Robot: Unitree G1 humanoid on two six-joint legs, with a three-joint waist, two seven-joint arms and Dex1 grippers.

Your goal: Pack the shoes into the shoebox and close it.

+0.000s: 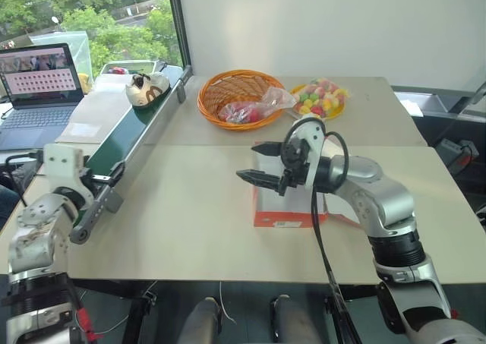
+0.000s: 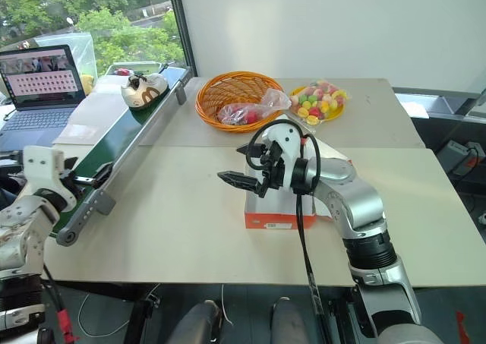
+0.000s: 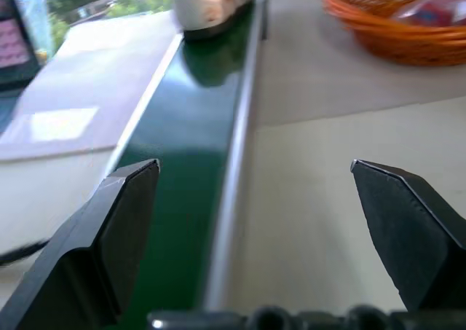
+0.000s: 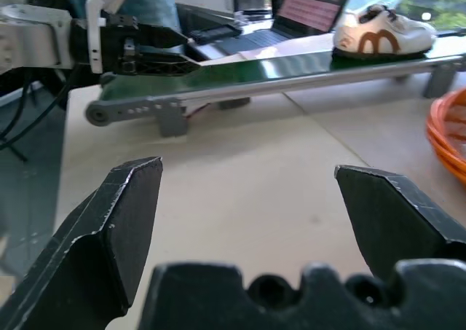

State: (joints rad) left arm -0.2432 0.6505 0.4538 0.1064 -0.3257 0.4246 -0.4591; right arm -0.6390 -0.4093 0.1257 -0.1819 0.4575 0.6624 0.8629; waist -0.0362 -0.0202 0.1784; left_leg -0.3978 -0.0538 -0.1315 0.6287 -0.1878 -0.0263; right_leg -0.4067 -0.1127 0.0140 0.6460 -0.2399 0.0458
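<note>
The shoes [image 1: 147,87] sit at the far end of a green conveyor belt [image 1: 129,139] on the left side of the table [image 1: 190,222], well apart from the shoebox [image 1: 288,207], which stands near the table's middle. From the head views I cannot tell whether one sneaker or both are in that white bundle. The shoebox is mostly hidden behind the right arm, so whether its lid is up or down is unclear.

The left claw [image 3: 277,235] is spread wide and empty, aimed along the belt toward the shoes, yet far short of them. The right claw [image 1: 262,173] is also spread and empty, hovering just in front of the shoebox and pointing left.

Risks from here, as I judge them:
- The shoes lie beside the belt's raised rail; a sideways approach may catch a finger on it or push a shoe off the far edge.
- A pinch on a rounded toe or on the laces could slip in transit.
- The right arm crowds the shoebox, so a carry from the left may collide with it or nudge the shoebox.
- The orange basket [image 1: 239,97] and the candy plate [image 1: 323,99] sit just beyond the shoebox; a wide swing could knock them.
</note>
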